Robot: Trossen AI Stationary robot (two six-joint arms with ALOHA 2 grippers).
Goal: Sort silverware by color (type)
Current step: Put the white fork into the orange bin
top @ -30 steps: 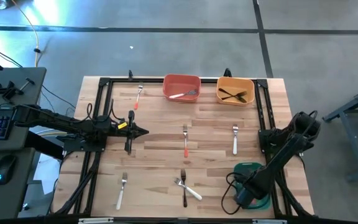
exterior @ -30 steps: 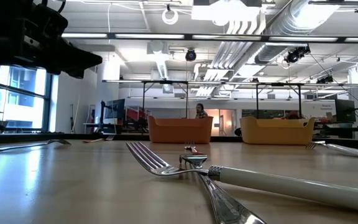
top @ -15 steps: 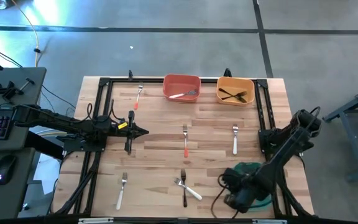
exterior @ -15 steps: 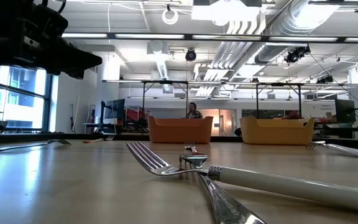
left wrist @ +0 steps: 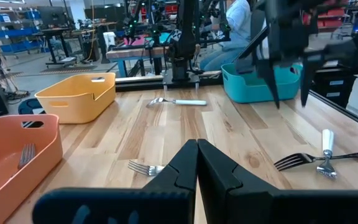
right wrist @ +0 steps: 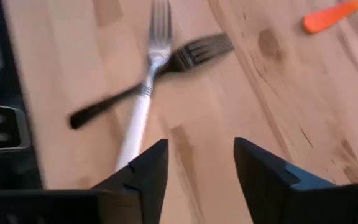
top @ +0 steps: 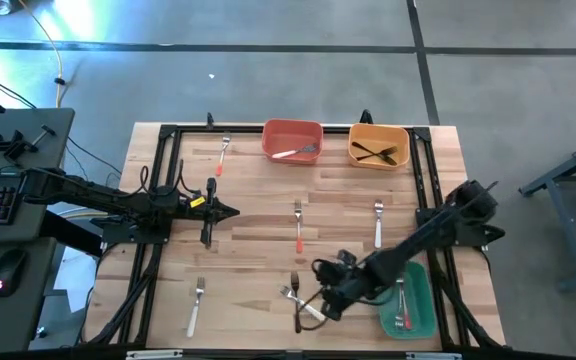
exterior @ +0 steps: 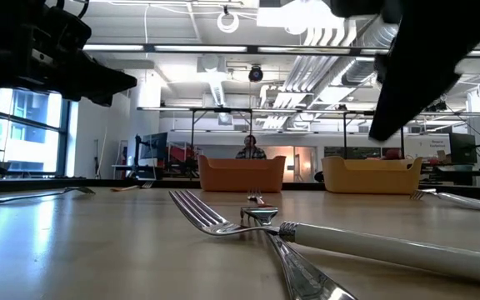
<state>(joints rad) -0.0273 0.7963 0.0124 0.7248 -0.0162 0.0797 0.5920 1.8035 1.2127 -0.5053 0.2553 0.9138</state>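
The right gripper (top: 320,305) hangs low over the table (top: 258,225) with its jaws spread and empty, just beside a white-handled fork (top: 303,303) that lies crossed over a black-handled fork (top: 296,300) near the front edge. A red-handled fork (top: 298,226) lies at the table's middle, with another white-handled one (top: 378,224) beside it. The teal bin (top: 409,300) beside the crossed pair holds a fork. The red bin (top: 292,140) and yellow bin (top: 379,146) sit at the table's far edge. The left gripper (top: 230,211) waits at the table's left side, jaws pressed together.
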